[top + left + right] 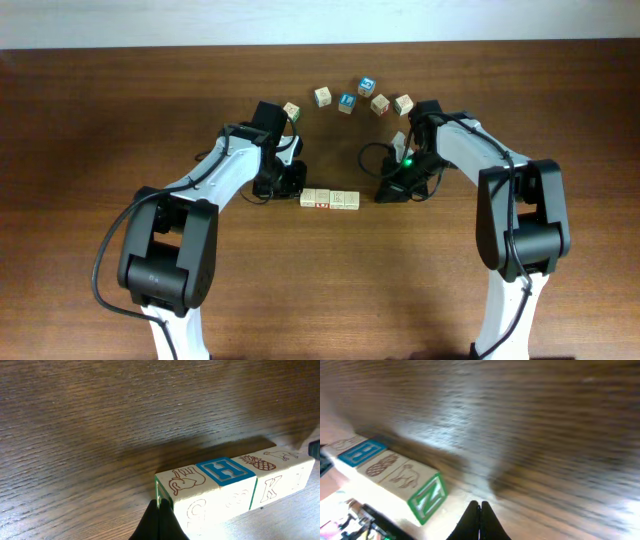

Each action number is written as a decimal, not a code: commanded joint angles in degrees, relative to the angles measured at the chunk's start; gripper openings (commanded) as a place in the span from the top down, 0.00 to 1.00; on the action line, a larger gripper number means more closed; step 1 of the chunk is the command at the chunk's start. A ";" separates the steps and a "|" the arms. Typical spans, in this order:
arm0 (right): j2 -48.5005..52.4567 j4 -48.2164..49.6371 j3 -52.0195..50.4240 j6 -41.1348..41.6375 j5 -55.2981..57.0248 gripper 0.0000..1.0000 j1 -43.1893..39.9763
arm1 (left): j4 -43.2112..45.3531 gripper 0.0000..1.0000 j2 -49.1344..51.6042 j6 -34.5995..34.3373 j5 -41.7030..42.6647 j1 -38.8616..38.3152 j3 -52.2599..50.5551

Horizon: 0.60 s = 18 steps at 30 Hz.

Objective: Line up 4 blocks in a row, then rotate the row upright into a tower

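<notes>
Left claw (159,521): clenched, nothing in it. Tip is low at the worktop (90,120), right at the bottom corner of the left end block (186,485). Touching or a hair off, can't tell.

Row of four blocks (330,200): middle of the worktop, lying flat, butted end to end, running left-right.
- Left wrist view, faces in order:
  - line-drawn animal on the left end block
  - blue H block (225,469)
  - pineapple block (256,463)
  - right end block (289,455), with another animal drawing
- The adjoining faces carry outline letters, including a K on the pineapple block.
- Right wrist view: the right end block's end face shows a green N (427,498).

Right claw (481,512): clenched, empty. Tip is low over the worktop near the N end, with a visible gap. From overhead, one claw sits off each end of the row.

Toward the far edge, an arc of six loose cubes sits well apart from the row:
- pale cube (291,111)
- pale cube (322,96)
- blue-faced cube (346,102)
- blue-faced cube (367,86)
- pale cube (380,104)
- pale cube (403,104)
</notes>
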 commanded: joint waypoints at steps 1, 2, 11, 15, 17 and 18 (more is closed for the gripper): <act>0.39 -0.26 0.39 -0.81 -6.95 0.96 -0.22 | -0.04 1.00 0.61 -0.57 0.17 0.13 1.14; 0.39 -0.24 0.39 -0.81 -7.58 0.96 0.09 | -0.07 1.00 0.61 -0.57 0.17 0.13 1.14; 0.39 1.03 0.39 -0.57 -6.49 0.96 2.71 | -0.55 1.00 0.61 -0.57 0.17 0.13 1.14; 0.39 3.10 0.37 0.94 -4.42 0.96 5.49 | -0.57 1.00 0.61 -0.57 0.17 0.13 1.14; 0.42 3.10 0.37 0.94 -4.42 0.96 5.64 | -0.70 1.00 0.61 -0.57 0.17 0.13 1.14; 0.42 3.10 0.37 0.94 -4.42 0.96 5.64 | -0.70 1.00 0.61 -0.57 0.17 0.13 1.14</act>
